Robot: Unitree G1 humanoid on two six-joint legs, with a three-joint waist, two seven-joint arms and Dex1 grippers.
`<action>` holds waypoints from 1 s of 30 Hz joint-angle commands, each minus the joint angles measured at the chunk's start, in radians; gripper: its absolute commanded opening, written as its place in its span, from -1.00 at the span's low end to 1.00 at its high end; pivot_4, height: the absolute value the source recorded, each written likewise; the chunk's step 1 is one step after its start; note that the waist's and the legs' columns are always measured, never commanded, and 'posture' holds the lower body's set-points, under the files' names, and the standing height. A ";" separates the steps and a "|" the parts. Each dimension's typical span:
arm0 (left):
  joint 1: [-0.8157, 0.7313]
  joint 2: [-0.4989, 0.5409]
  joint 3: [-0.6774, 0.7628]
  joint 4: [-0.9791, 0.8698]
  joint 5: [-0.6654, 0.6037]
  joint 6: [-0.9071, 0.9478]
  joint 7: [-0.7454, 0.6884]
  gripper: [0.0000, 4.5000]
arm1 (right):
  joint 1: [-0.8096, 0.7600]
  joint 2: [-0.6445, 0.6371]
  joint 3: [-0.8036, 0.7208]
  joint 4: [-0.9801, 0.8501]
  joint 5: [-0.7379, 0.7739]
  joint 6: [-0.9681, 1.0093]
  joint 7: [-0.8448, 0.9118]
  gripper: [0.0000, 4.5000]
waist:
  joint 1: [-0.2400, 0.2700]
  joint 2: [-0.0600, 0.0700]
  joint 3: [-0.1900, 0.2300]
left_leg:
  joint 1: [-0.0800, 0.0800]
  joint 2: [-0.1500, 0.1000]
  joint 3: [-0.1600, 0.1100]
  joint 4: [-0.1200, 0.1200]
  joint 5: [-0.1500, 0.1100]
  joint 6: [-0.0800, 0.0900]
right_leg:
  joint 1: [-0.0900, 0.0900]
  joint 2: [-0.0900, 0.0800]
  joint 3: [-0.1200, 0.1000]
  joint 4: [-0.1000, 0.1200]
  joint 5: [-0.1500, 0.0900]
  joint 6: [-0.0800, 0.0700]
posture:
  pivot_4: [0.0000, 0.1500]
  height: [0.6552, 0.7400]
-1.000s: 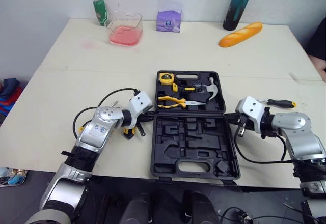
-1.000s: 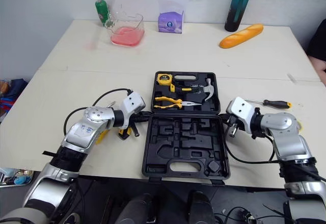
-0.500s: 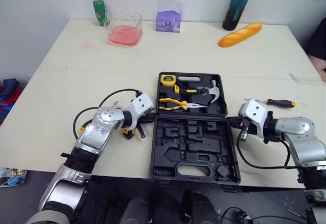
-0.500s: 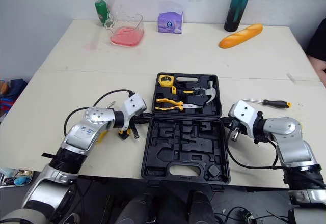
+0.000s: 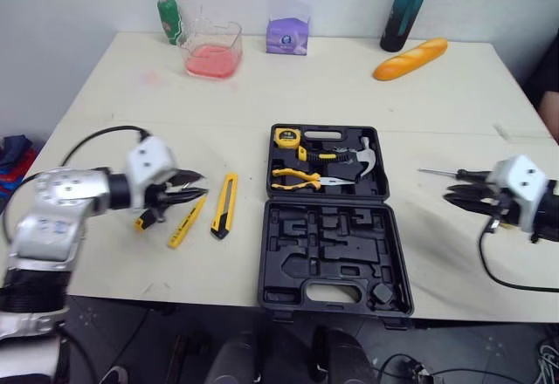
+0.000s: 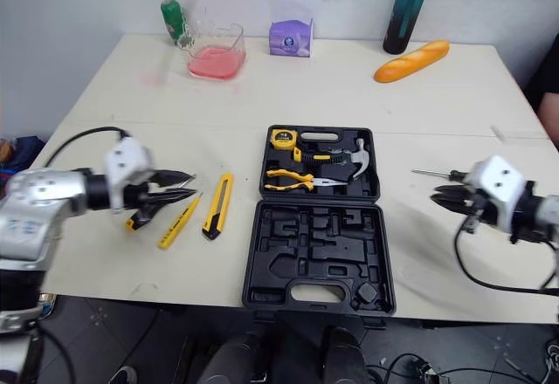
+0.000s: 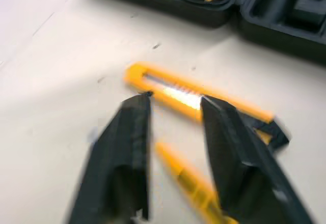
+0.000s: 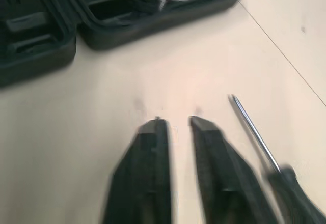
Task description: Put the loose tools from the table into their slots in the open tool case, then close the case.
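Tool case [image 5: 327,218]: open flat near the middle of the worktop [image 5: 131,96]. The far half has a tape measure [image 5: 286,136], pliers [image 5: 301,174] and a hammer [image 5: 351,152] seated in it; the near half shows moulded recesses with no tool in them. Loose, left of the case: a yellow utility knife [image 5: 224,216] and a slim yellow tool [image 5: 187,221], side by side, plus a yellow-and-black piece [image 5: 144,220] partly hidden under the left gripper [image 5: 203,184]. Loose, right of the case and well apart from it: a black-handled screwdriver [image 5: 467,174]. Left gripper: fingers apart, empty, pointing toward the knife. Right gripper [image 5: 447,195]: fingers narrowly apart, empty, just beside the screwdriver. Progress, as judged: three tools stowed, four loose, nothing grasped, case not yet closed.
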 commanded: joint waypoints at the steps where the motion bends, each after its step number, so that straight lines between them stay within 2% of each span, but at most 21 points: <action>1: 0.055 0.064 0.165 0.095 -0.023 -0.082 -0.002 0.63 | 0.039 -0.064 -0.146 0.096 0.025 -0.080 0.011 0.32 | -0.002 0.000 0.000 | 0.000 0.000 0.001 0.000 -0.001 0.001 | 0.000 0.000 0.000 -0.001 0.000 0.000 | 1.00 0.88; 3: 0.109 0.087 0.231 0.166 -0.013 -0.135 0.006 0.99 | 0.050 -0.064 -0.201 0.156 0.033 -0.115 -0.018 0.73 | -0.003 0.000 0.000 | 0.002 0.000 0.003 0.000 -0.003 0.003 | 0.001 -0.001 0.002 -0.003 0.001 0.001 | 1.00 0.88; 4: 0.129 0.095 0.257 0.195 -0.007 -0.156 0.013 1.00 | 0.051 -0.062 -0.224 0.181 0.034 -0.129 -0.035 0.96 | -0.004 0.000 0.000 | 0.004 0.000 0.004 0.000 -0.005 0.004 | 0.003 -0.002 0.003 -0.006 0.002 0.002 | 1.00 0.88; 6: 0.159 0.101 0.295 0.234 -0.003 -0.183 0.035 1.00 | 0.060 -0.064 -0.246 0.224 0.026 -0.166 -0.060 0.98 | -0.005 0.000 0.000 | 0.004 0.000 0.006 0.000 -0.007 0.004 | 0.002 -0.003 0.004 -0.007 0.003 0.002 | 1.00 0.88; 10: 0.243 0.167 0.434 0.476 0.008 -0.278 0.097 1.00 | 0.154 -0.076 -0.333 0.395 -0.012 -0.314 -0.165 0.98 | -0.008 0.000 0.000 | 0.003 0.005 0.007 -0.001 -0.009 0.001 | 0.000 -0.002 0.004 -0.006 0.003 0.001 | 1.00 0.88; 14: 0.341 0.178 0.507 0.609 0.024 -0.391 0.172 1.00 | 0.248 -0.080 -0.375 0.510 -0.032 -0.413 -0.244 0.98 | -0.020 0.001 0.000 | 0.003 0.006 0.012 -0.004 -0.011 0.002 | 0.000 -0.001 0.003 -0.010 0.002 0.001 | 1.00 0.88; 17: 0.388 0.166 0.531 0.646 0.015 -0.421 0.213 1.00 | 0.294 -0.070 -0.378 0.532 -0.028 -0.439 -0.277 0.98 | -0.029 0.001 0.000 | 0.005 0.006 0.016 -0.003 -0.013 0.005 | 0.001 -0.003 0.005 -0.010 0.003 0.002 | 1.00 0.88; 19: 0.432 0.144 0.548 0.604 -0.049 -0.316 0.159 1.00 | 0.315 -0.059 -0.377 0.526 -0.019 -0.434 -0.291 0.98 | -0.035 0.000 0.000 | 0.007 0.006 0.018 -0.003 -0.016 0.003 | 0.001 -0.005 0.007 -0.011 0.004 0.002 | 1.00 0.88; 21: 0.461 0.125 0.543 0.547 -0.051 -0.337 0.157 1.00 | 0.323 -0.051 -0.364 0.491 -0.005 -0.415 -0.283 0.98 | -0.044 0.000 -0.001 | 0.009 0.006 0.019 -0.003 -0.018 0.000 | 0.001 -0.006 0.009 -0.011 0.004 0.002 | 1.00 0.88; 24: 0.470 0.117 0.540 0.511 -0.047 -0.347 0.172 1.00 | 0.303 -0.034 -0.346 0.432 0.019 -0.362 -0.282 0.98 | -0.050 0.000 -0.001 | 0.010 0.008 0.019 -0.003 -0.017 -0.002 | 0.001 -0.006 0.015 -0.010 0.005 0.001 | 1.00 0.88; 27: 0.470 0.113 0.537 0.500 -0.047 -0.340 0.174 1.00 | 0.178 -0.079 -0.285 0.547 -0.009 -0.362 -0.260 0.98 | -0.056 0.000 -0.001 | 0.011 0.011 0.021 -0.002 -0.018 -0.004 | 0.000 -0.001 0.020 -0.009 0.005 -0.001 | 1.00 0.88; 30: 0.463 0.105 0.520 0.447 -0.049 -0.334 0.172 1.00 | 0.040 -0.083 -0.212 0.566 -0.016 -0.361 -0.226 0.98 | -0.057 0.001 -0.001 | 0.010 0.012 0.023 -0.002 -0.018 -0.005 | -0.002 -0.001 0.021 -0.008 0.004 -0.003 | 1.00 0.88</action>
